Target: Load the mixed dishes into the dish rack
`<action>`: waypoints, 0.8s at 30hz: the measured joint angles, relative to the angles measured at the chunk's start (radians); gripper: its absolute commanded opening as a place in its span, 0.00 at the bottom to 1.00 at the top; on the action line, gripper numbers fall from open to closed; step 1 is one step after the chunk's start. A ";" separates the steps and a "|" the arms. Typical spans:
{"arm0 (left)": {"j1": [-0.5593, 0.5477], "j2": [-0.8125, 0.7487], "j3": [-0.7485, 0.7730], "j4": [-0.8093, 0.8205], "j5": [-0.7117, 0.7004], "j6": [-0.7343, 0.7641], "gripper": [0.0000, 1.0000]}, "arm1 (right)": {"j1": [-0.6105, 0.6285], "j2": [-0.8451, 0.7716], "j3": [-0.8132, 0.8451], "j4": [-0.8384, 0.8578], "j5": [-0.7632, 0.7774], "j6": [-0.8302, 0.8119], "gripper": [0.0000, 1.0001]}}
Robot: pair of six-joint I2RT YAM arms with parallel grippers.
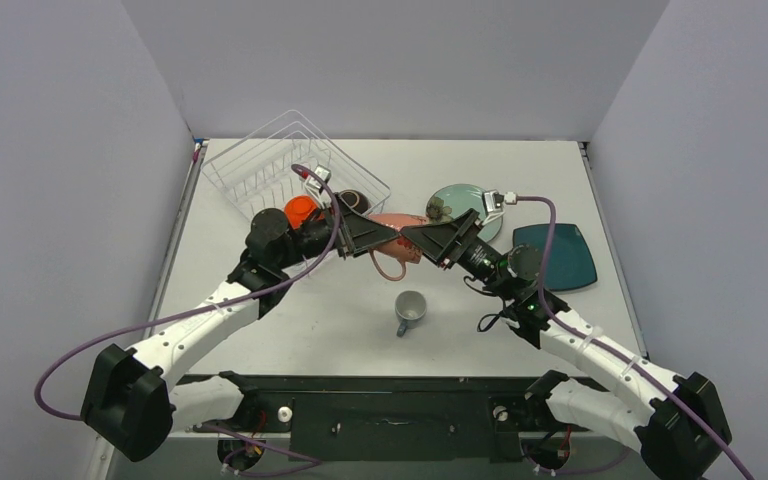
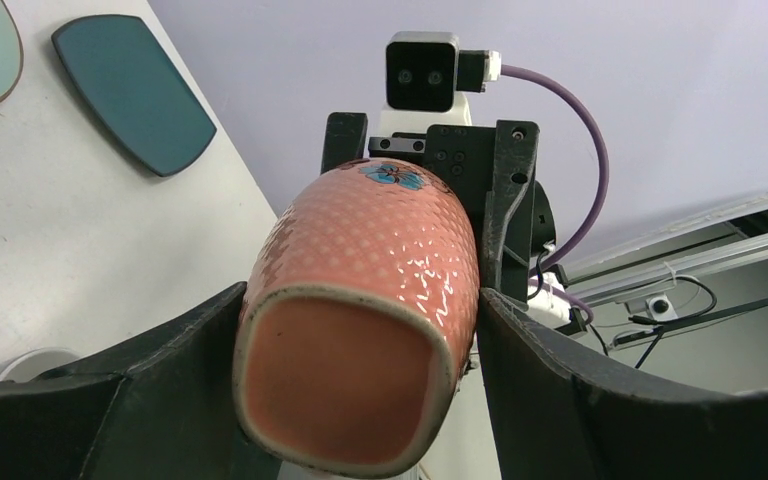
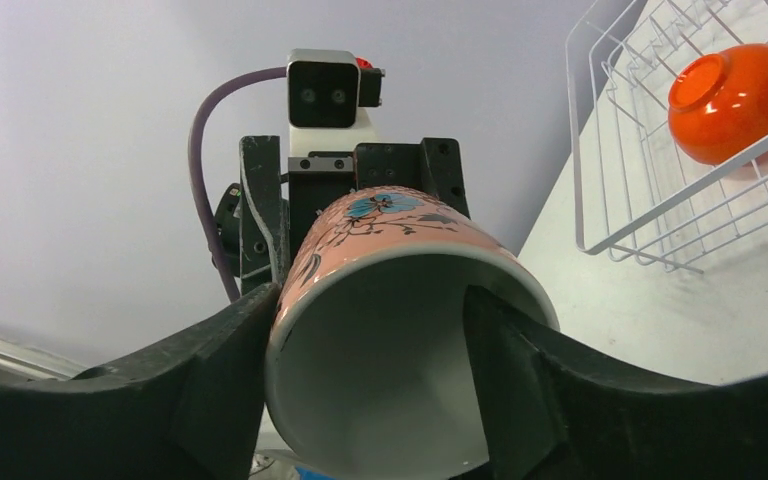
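Note:
The pink mug hangs in the air at mid-table between both grippers. My left gripper is shut on its base end, one finger on each side. My right gripper is open at the rim, with one finger against the outside wall and the other inside the mug, far from that wall. The white wire dish rack holds the orange-red bowl and the brown bowl. The grey-blue mug lies on the table in front.
The round pale-teal plate lies behind my right gripper. The dark-teal rounded-square plate lies at the right, partly under the right arm. The rack's near corner is just left of the held mug. Grey walls enclose the table.

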 measured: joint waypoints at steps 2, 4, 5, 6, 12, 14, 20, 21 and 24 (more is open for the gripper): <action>0.013 -0.004 0.000 -0.002 0.009 -0.004 0.00 | 0.000 -0.002 0.000 -0.010 0.000 -0.008 0.69; 0.029 -0.011 0.000 -0.011 0.016 -0.005 0.00 | -0.003 -0.011 0.000 -0.029 0.000 -0.016 0.71; 0.038 -0.017 0.000 -0.021 0.022 -0.003 0.00 | -0.009 -0.019 0.000 -0.042 0.000 -0.023 0.71; 0.047 -0.024 0.000 -0.033 0.026 -0.001 0.00 | -0.014 -0.028 0.000 -0.057 0.000 -0.030 0.72; 0.088 -0.042 0.000 -0.117 0.059 0.034 0.00 | -0.042 -0.076 0.000 -0.129 -0.001 -0.065 0.74; 0.095 -0.042 0.003 -0.164 0.064 0.055 0.00 | -0.049 -0.081 0.000 -0.144 -0.004 -0.072 0.75; 0.164 -0.040 0.119 -0.493 0.054 0.255 0.00 | -0.114 -0.130 0.000 -0.232 -0.013 -0.104 0.75; 0.180 -0.037 0.153 -0.557 0.048 0.303 0.00 | -0.131 -0.143 0.000 -0.249 -0.016 -0.111 0.75; 0.238 -0.008 0.300 -0.765 -0.001 0.486 0.00 | -0.187 -0.195 0.000 -0.310 -0.018 -0.137 0.75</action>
